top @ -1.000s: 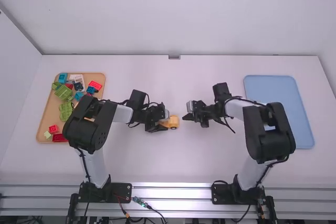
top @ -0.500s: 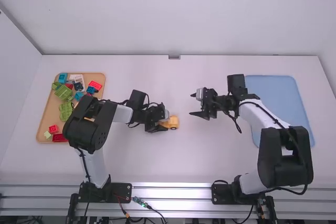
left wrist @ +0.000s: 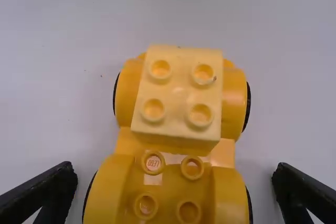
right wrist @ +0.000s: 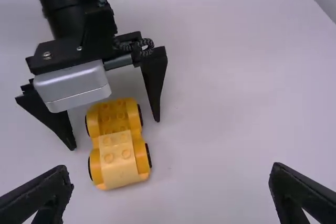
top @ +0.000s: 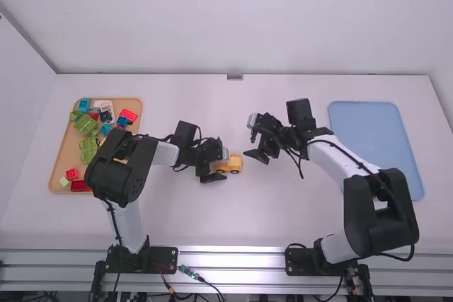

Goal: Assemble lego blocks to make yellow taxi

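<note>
Straddling the car's bare-stud end, your left end effector [left wrist: 176, 172] is open, a finger apart from each side of the yellow wheeled base [left wrist: 168, 190] — probably placed so you can steady or square it. The base sits upright on the worktop [top: 233, 217], between the arms, the pale yellow block [left wrist: 178, 95] on its other end, facing your right arm. Your right end effector [right wrist: 170, 169] is open too, nothing between the fingers, likely waiting beside the work. For edges: side gaps at the left fingers look narrow, so lift straight up or close evenly; a sideways drift could nudge the wheels. More room lies toward the blue tray [top: 368, 132], well apart on the right — back the right arm out that way. The tan tray [top: 62, 157] of spare blocks sits past your left arm's elbow.
</note>
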Motion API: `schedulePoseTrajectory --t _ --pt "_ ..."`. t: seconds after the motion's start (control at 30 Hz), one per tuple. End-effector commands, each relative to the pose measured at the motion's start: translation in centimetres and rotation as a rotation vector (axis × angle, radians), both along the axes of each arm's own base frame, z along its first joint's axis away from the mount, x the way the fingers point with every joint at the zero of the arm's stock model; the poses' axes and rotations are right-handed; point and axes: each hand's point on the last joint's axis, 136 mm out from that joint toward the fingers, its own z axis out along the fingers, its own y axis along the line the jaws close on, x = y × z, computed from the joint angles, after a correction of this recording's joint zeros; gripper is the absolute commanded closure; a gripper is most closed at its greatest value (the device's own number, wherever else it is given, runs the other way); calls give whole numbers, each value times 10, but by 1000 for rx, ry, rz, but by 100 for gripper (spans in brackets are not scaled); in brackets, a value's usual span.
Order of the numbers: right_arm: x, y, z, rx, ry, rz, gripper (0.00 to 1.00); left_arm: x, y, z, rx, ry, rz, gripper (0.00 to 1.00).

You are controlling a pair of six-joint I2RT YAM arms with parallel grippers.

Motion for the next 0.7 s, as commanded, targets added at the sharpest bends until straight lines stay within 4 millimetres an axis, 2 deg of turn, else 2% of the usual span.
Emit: schedulePoseTrajectory --t 0.0,0.13,0.27,0.33,0.37,0.43,0.47,0.5,0.53,0.67 --pt "12 -4 5 -24 0 -77 1 -8 21 -35 146 20 34 1" --pt "16 -5 4 -31 2 -106 1 -2 27 -25 181 -10 57 1" --pt "16 -7 3 -33 4 -107 1 6 41 2 211 -54 103 1" --pt "19 -13 3 -32 6 -126 1 6 54 29 227 -90 122 1" --pt "19 -13 3 -32 6 -126 1 6 54 29 227 -90 122 1" --pt "21 -18 3 -32 6 -138 1 5 68 58 223 -114 163 1" --pt "22 -19 3 -32 6 -141 1 5 75 65 226 -121 182 1" --pt "23 -21 4 -29 6 -147 1 8 90 81 235 -133 253 1" --pt "23 -21 4 -29 6 -147 1 9 92 83 235 -134 264 1" --pt "26 -23 5 -26 -6 -153 1 24 152 112 282 -141 573 1"
